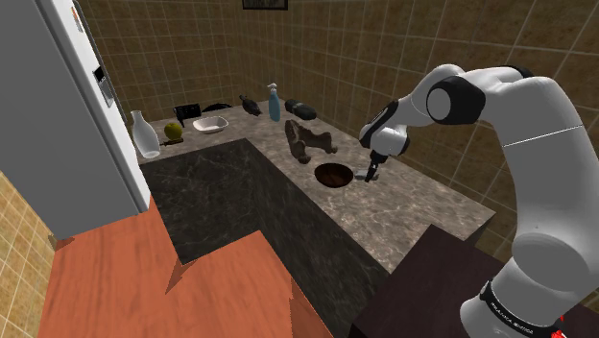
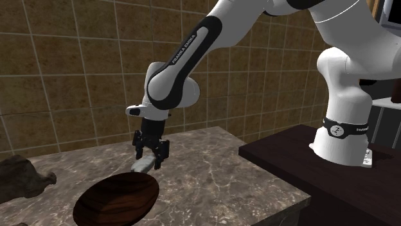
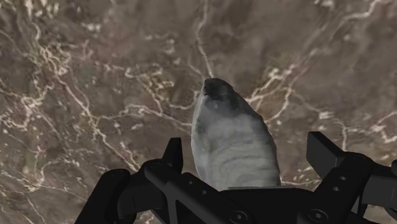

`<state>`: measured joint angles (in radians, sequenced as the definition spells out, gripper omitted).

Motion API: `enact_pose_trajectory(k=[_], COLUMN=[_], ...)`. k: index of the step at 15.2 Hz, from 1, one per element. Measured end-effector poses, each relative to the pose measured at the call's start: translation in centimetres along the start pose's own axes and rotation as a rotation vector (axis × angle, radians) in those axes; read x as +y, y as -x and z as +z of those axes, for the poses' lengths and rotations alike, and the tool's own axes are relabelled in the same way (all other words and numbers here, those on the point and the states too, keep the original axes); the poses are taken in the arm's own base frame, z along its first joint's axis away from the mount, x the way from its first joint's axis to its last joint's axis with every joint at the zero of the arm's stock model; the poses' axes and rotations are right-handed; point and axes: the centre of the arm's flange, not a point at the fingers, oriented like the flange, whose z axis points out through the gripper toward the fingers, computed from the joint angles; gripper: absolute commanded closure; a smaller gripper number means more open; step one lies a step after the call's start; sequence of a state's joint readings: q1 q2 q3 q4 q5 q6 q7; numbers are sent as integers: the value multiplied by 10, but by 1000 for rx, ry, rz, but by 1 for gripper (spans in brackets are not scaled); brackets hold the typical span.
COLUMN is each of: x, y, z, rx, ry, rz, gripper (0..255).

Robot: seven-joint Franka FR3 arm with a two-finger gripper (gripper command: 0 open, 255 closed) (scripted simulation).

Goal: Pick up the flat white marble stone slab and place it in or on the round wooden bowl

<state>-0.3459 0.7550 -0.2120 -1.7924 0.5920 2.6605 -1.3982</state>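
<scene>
Not yet holding: gripper [image 2: 150, 156] fingers open around stone slab [image 3: 232, 146] | look: pale grey, streaked, rounded darker tip, at rest | place: on marble counter [image 2: 218, 173], just beside dark wooden bowl [image 2: 117, 199]

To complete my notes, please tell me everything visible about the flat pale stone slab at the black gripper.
The flat grey-white stone slab has faint darker veins, a rounded outline and a darker tip. It juts from under the black two-finger gripper, on the brown marbled countertop, close beside the round dark wooden bowl. It is not yet clasped and touches the countertop.
</scene>
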Motion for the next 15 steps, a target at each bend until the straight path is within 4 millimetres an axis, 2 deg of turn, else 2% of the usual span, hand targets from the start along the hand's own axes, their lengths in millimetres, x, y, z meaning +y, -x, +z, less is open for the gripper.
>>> enact_pose_trajectory(k=[1, 2, 12, 15], x=[0, 0, 0, 1], y=[0, 0, 0, -3], z=[0, 0, 0, -9], rx=[0, 0, 0, 0], ry=[0, 0, 0, 0], rz=[0, 0, 0, 0], gripper=[0, 255, 255, 255])
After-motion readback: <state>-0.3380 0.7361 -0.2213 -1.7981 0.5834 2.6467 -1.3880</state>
